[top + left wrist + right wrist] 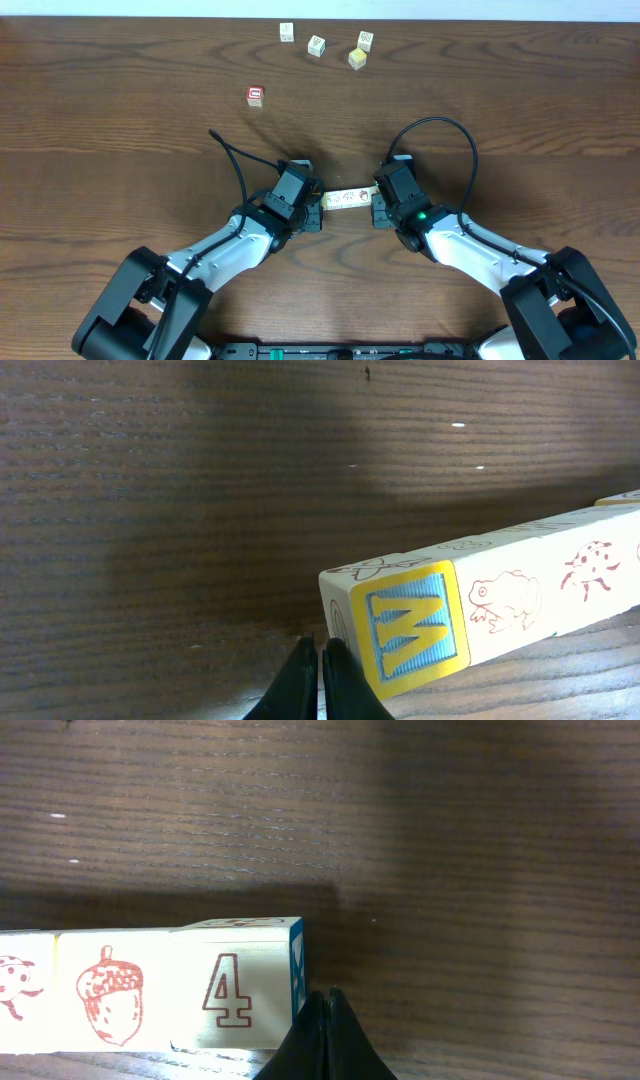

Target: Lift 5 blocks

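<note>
Several cream blocks [346, 197] form one straight row at the table's middle, pinned end to end between my two grippers. The left gripper [322, 201] is shut, its closed tips [320, 660] pressing the row's end block, which has a yellow-and-blue W face [412, 630]. Frog and ladybug pictures follow along the row. The right gripper [373, 199] is also shut, its tips [322, 1010] against the end block marked 4 [235, 990], next to an acorn block [110, 992]. Nothing sits between either pair of fingers. I cannot tell whether the row touches the table.
Far back lie loose cubes: three cream ones [287, 32] [316, 45] [365, 40] and a yellow one [357, 59]. A red-faced cube [255, 95] sits back left. Black cables arc above both arms.
</note>
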Motion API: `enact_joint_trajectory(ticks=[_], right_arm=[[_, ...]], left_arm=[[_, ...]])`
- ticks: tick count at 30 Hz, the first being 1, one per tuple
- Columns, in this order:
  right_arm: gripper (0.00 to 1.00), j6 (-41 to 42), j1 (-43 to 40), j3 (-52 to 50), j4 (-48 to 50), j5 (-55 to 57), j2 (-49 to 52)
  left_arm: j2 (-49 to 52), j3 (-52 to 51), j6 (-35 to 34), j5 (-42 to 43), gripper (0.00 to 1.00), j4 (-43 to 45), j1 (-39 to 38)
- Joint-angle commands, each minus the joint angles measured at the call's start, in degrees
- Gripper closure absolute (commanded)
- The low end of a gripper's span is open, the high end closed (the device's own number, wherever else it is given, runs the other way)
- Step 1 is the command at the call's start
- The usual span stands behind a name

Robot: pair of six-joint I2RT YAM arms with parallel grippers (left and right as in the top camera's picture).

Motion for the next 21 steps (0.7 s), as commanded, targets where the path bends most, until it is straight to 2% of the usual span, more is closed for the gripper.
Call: enact_joint_trajectory(ticks=[1,21], right_arm=[[0.99,0.37,5.46,2.49,1.70,-16.00,-0.09],[0.99,-0.94,5.31,2.49,-1.31,-8.50,-0.11]], left_arm=[[1.49,2.34,-0.24,11.37,0.93,2.29,-4.22],[1.49,2.34,3.19,9.60,0.92,-2.03,0.81]])
